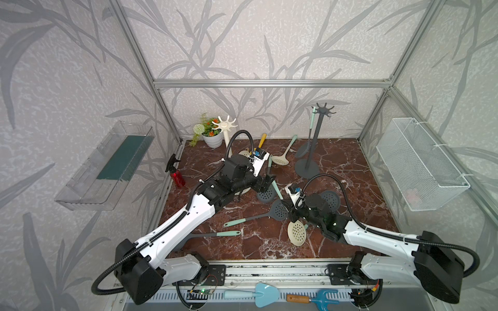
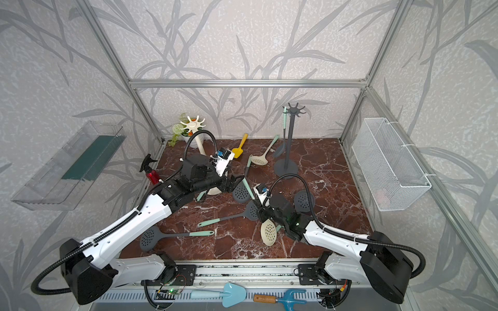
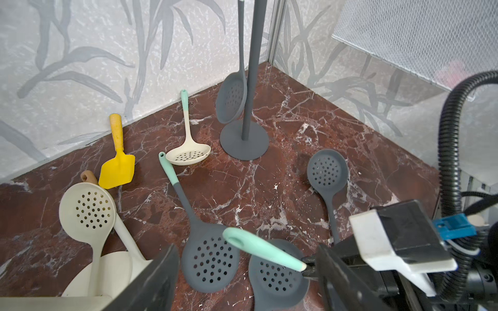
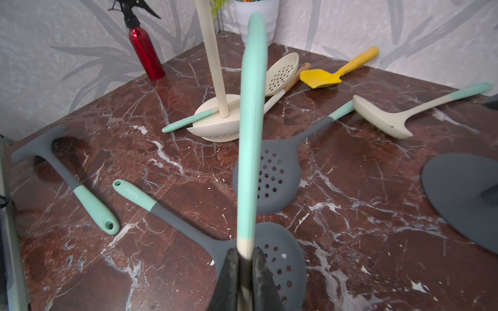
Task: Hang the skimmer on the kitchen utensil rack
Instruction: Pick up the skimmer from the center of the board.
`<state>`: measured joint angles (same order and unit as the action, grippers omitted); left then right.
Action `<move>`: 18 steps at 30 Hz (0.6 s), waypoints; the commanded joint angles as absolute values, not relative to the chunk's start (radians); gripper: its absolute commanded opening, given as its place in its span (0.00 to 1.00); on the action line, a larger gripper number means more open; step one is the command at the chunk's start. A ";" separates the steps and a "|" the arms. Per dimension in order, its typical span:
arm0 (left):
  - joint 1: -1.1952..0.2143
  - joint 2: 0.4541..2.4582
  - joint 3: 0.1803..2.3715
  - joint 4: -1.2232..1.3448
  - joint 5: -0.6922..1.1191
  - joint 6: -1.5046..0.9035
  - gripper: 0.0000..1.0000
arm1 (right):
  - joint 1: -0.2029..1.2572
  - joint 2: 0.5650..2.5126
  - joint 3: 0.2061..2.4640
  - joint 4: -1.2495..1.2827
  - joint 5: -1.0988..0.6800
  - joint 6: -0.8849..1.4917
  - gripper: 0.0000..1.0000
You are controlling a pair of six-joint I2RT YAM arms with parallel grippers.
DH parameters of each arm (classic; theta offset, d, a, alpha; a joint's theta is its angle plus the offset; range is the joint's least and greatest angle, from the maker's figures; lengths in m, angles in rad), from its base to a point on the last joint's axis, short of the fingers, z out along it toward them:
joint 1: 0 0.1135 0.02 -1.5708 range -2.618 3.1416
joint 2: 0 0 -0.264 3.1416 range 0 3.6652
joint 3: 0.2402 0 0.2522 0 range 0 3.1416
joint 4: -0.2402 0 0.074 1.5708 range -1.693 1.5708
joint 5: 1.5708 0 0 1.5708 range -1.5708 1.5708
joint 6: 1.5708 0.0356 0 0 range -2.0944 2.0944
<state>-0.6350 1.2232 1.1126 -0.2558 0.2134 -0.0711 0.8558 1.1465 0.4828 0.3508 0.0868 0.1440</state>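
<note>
My right gripper (image 4: 245, 253) is shut on the shaft of a cream skimmer just below its teal handle (image 4: 250, 134). The perforated cream head (image 1: 296, 233) hangs below that gripper (image 1: 289, 212) in both top views. The handle slants up towards my left gripper (image 1: 269, 181). In the left wrist view the handle's tip (image 3: 258, 247) lies between the left gripper's (image 3: 246, 250) wide-open jaws, touching neither finger. The dark grey utensil rack (image 1: 314, 140) stands at the back right with one grey skimmer (image 3: 231, 99) hanging on it. A cream rack (image 1: 226, 134) stands at the back left.
Several grey skimmers (image 1: 266, 195) lie on the marble floor below the grippers. Another cream skimmer (image 1: 280, 160) and a yellow scoop (image 3: 117, 167) lie near the back. A red spray bottle (image 1: 177, 176), a flower pot (image 1: 213, 138), a wire basket (image 1: 420, 164) and a clear shelf (image 1: 107, 167) line the sides.
</note>
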 commanded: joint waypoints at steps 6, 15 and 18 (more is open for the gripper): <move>-0.648 1.205 1.045 -0.053 0.291 -0.319 0.73 | 0.859 1.008 0.420 0.505 0.193 0.147 0.00; -0.768 1.264 0.983 0.183 0.203 -0.473 0.70 | 0.859 0.979 0.433 0.508 0.194 0.125 0.00; -0.804 1.299 0.990 0.215 0.164 -0.469 0.68 | 0.859 0.970 0.442 0.497 0.183 0.125 0.00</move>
